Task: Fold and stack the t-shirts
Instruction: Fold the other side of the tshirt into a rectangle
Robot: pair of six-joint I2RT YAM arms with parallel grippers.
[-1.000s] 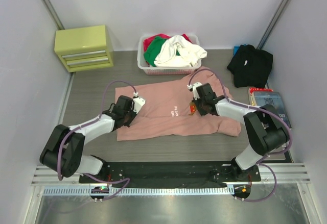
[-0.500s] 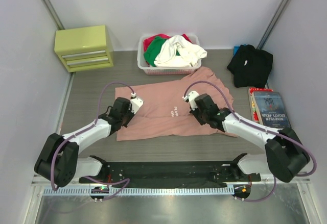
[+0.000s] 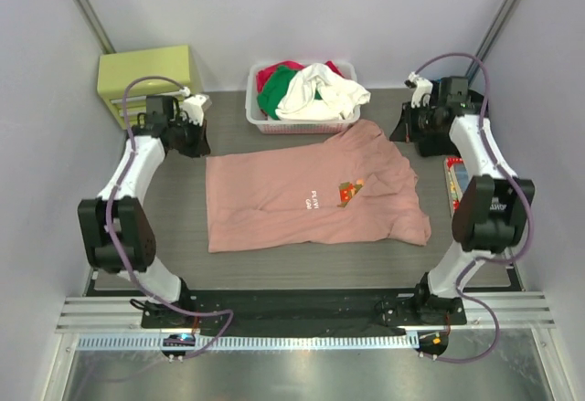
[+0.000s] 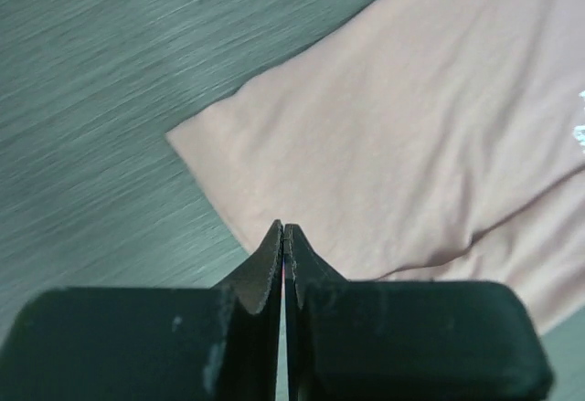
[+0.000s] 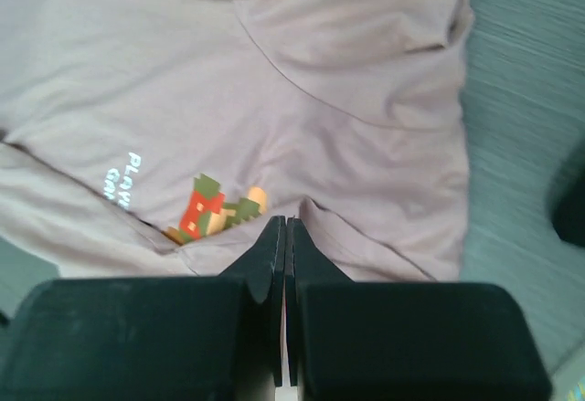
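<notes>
The salmon-pink t-shirt (image 3: 311, 195) lies spread out on the grey table, its pixel-character print (image 3: 350, 192) facing up. My left gripper (image 3: 197, 142) is shut and empty, hovering just off the shirt's far-left corner (image 4: 196, 141). The left wrist view shows the fingertips (image 4: 284, 229) pressed together above the cloth edge. By the shirt's far-right corner hangs my right gripper (image 3: 404, 132), also shut with nothing in it. In the right wrist view the gripper (image 5: 286, 223) sits to the right of the print (image 5: 215, 207). The black t-shirt (image 3: 454, 118) lies bunched at the back right, partly behind the right arm.
A white basket (image 3: 274, 125) heaped with red, green and white clothes stands at the back centre. A yellow-green drawer unit (image 3: 137, 77) sits in the back-left corner, close to the left wrist. A book (image 3: 452, 182) lies at the right edge, mostly hidden by the right arm.
Both arms have lifted off the middle of the pink shirt and swung outward and back, the left to the far left, the right to the far right. Both grippers stay shut.
</notes>
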